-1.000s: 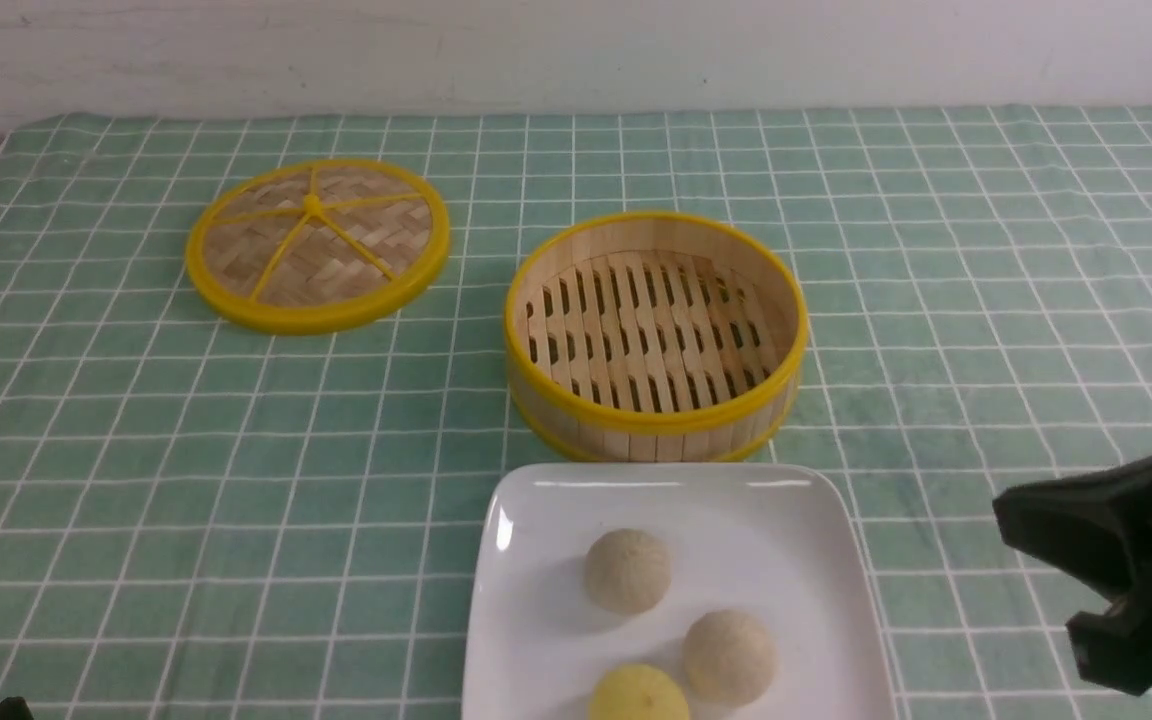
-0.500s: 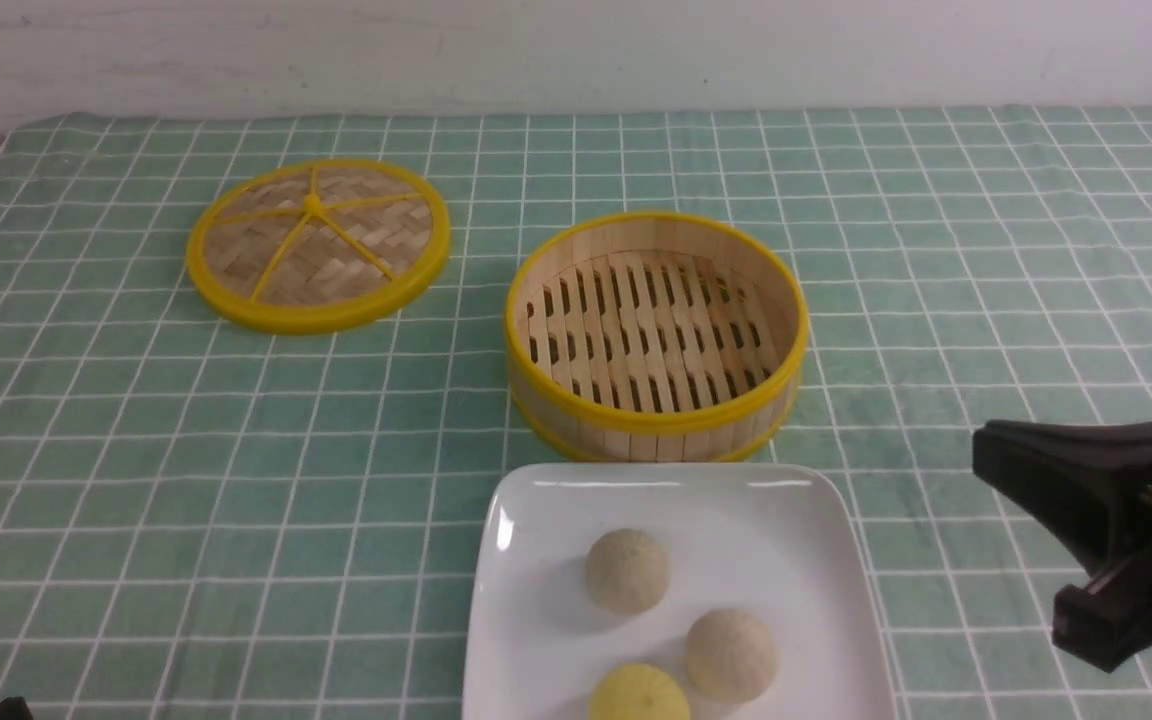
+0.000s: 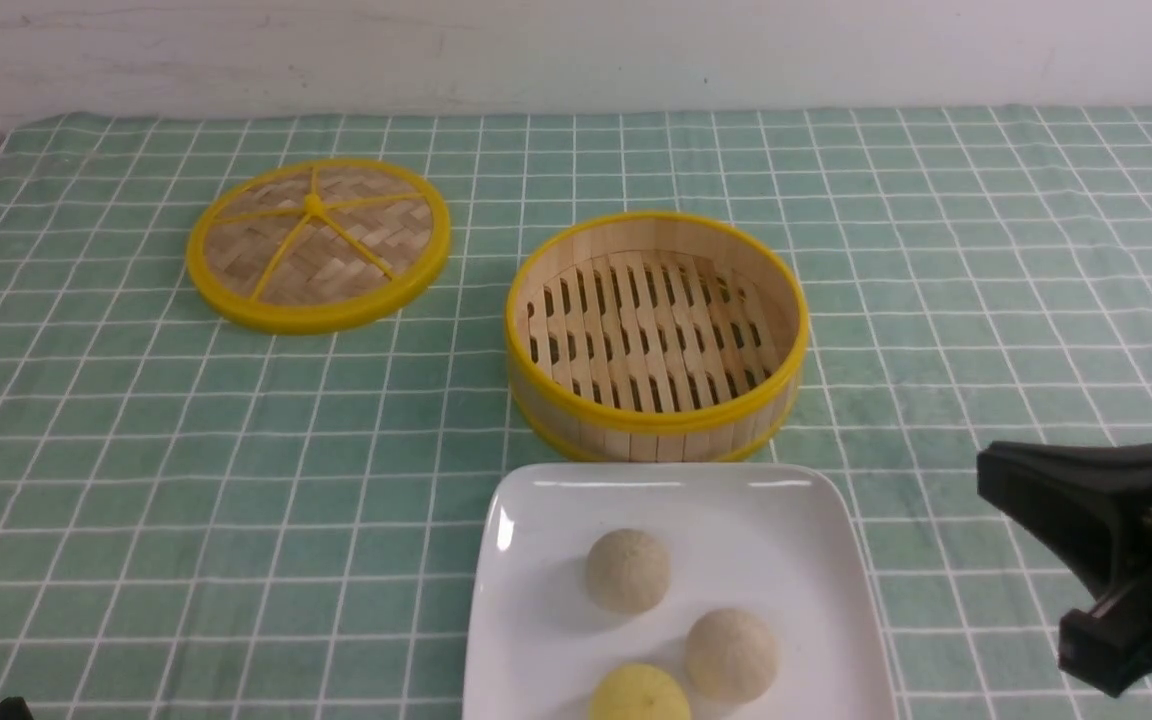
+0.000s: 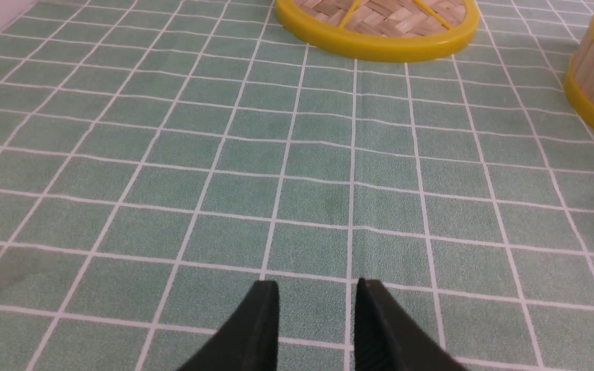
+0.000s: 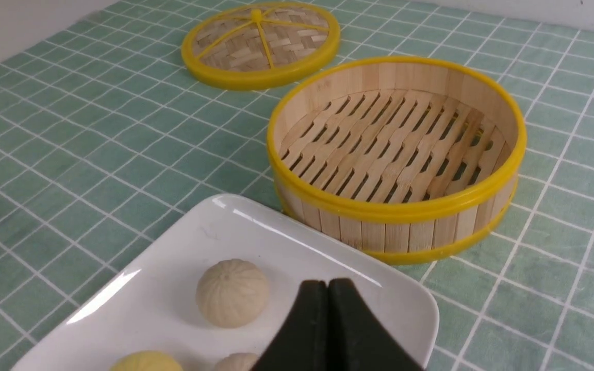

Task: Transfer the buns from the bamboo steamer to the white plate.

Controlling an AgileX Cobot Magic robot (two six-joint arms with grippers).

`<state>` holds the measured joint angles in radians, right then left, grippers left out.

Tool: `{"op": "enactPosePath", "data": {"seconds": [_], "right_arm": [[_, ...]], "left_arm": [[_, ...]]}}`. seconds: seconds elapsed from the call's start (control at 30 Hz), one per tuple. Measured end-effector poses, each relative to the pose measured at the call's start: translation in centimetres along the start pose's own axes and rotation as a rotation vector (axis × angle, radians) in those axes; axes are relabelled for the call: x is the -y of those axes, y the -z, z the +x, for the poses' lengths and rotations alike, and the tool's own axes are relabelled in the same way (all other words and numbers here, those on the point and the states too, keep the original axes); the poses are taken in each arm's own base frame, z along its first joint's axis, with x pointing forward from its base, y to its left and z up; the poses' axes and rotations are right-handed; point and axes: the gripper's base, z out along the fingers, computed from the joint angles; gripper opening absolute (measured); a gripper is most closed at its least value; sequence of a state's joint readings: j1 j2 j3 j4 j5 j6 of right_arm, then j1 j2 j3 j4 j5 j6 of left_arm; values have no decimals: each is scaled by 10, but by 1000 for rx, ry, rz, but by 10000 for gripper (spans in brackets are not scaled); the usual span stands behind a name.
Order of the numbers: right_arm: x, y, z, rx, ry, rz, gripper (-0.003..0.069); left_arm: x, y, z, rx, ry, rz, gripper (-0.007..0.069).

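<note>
The bamboo steamer (image 3: 656, 420) stands empty in the middle of the cloth, its slatted floor bare (image 5: 395, 208). In front of it, the white plate (image 3: 736, 510) carries all three buns: one cream bun (image 3: 626, 570), a second cream bun (image 3: 731, 655) and the yellow bun (image 3: 639, 695). My right gripper (image 3: 1001, 475) hovers to the right of the plate, shut with nothing in it. Its closed tips (image 5: 327, 283) are over bare cloth, clear of the plate's edge (image 5: 276, 242). My left gripper (image 4: 317, 288) is open over bare cloth, far left.
The flat woven lid (image 3: 316, 245) with yellow rim lies at the back left, also in the left wrist view (image 4: 374, 31). A green checked cloth covers the table up to a white wall. The steamer's side (image 4: 593, 87) shows in the left wrist view.
My right gripper has turned at the wrist and shifted a little, staying right of the plate. Buns, steamer and left gripper have not moved.
</note>
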<state>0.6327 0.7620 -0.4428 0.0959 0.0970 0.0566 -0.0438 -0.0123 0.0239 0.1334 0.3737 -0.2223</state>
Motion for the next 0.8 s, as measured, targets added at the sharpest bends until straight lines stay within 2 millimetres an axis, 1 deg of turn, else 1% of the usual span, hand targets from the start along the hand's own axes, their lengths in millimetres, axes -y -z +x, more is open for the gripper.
{"op": "enactPosePath", "data": {"seconds": [0.1, 0.17, 0.23, 0.3, 0.33, 0.4, 0.43, 0.5, 0.53, 0.63, 0.67, 0.7, 0.8], "right_arm": [[6, 8, 8, -8, -10, 31, 0], [16, 15, 17, -9, -25, 91, 1], [26, 24, 29, -18, -28, 162, 2], [35, 37, 43, -11, -18, 250, 3], [38, 43, 50, 3, -14, 285, 4], [41, 48, 56, 19, -13, 318, 5], [44, 56, 71, 43, -23, 370, 6], [45, 61, 81, 71, -25, 400, 8], [45, 64, 93, 94, -24, 416, 10], [44, 67, 109, 127, -17, 420, 13], [44, 67, 111, 130, -16, 420, 13], [44, 67, 118, 145, -13, 420, 14], [43, 69, 124, 154, -11, 420, 17]], "left_arm": [[0, 0, 0, 0, 0, 0, 240], [0, 0, 0, 0, 0, 0, 240], [0, 0, 0, 0, 0, 0, 240], [0, 0, 0, 0, 0, 0, 240], [0, 0, 0, 0, 0, 0, 240], [0, 0, 0, 0, 0, 0, 240], [0, 0, 0, 0, 0, 0, 240], [0, 0, 0, 0, 0, 0, 240], [0, 0, 0, 0, 0, 0, 240], [0, 0, 0, 0, 0, 0, 240], [0, 0, 0, 0, 0, 0, 240], [0, 0, 0, 0, 0, 0, 240], [0, 0, 0, 0, 0, 0, 240]]}}
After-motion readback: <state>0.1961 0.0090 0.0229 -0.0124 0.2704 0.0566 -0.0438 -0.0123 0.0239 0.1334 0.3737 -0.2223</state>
